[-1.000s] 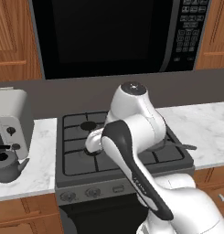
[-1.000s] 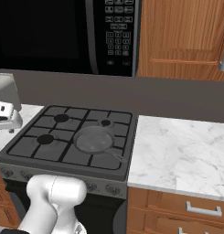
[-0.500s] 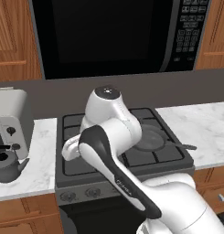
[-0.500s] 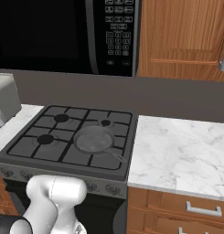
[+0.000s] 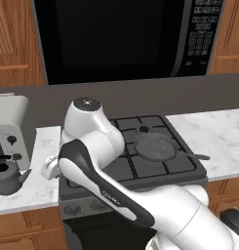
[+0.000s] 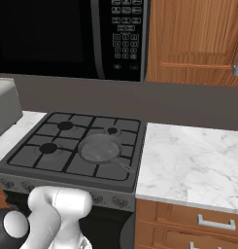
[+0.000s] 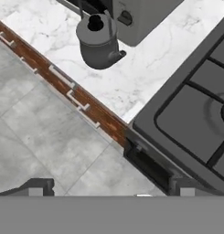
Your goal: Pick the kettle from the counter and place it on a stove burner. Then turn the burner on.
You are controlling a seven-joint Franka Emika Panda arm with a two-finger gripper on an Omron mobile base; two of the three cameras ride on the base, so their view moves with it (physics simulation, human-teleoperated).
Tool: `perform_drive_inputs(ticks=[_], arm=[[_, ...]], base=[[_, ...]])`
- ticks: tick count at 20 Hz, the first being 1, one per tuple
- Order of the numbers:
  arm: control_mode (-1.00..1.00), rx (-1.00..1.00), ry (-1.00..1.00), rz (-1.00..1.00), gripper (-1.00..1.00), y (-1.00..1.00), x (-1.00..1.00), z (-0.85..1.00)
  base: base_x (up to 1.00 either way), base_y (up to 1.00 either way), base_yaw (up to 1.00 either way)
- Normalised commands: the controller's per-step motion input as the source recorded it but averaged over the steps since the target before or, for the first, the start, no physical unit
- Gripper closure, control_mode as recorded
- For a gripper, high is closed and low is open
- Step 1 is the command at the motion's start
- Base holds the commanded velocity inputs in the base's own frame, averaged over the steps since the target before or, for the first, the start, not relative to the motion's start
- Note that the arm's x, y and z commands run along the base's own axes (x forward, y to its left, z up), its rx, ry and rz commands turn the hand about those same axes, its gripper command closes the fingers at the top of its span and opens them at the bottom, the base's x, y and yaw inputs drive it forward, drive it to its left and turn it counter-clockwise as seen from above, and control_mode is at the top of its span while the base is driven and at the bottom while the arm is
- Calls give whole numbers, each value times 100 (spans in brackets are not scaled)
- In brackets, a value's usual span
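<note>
Nothing is done: the kettle (image 7: 98,42) sits on the counter (image 7: 145,68) (upper frame), burner unlit; gripper (image 7: 109,187) jaws apart, empty.

Dark grey kettle (image 5: 8,178) with a black knob and handle sits on the white counter (image 5: 43,146), faint grey veins running through the marble. Beside it, a pale grey toaster (image 5: 11,134). The stove (image 6: 72,146) is charcoal grey with black grates, a flat grey pan (image 6: 101,148) on top. Black microwave (image 5: 121,36) above, warm brown wood cabinets (image 6: 188,39), and a grey tiled floor (image 7: 45,137) below.
</note>
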Motion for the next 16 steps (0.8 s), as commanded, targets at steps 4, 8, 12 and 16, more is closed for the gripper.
perform_drive_inputs(ticks=[4,8,12,16], arm=[[-100,0,1,10,-100,49,24,-9],[-100,0,1,3,-100,37,28,-7],[-100,0,1,0,-100,31,29,-3],[-100,0,0,0,-100,27,29,-1]], base=[[0,0,0],[0,0,0],[0,0,0],[0,0,0]])
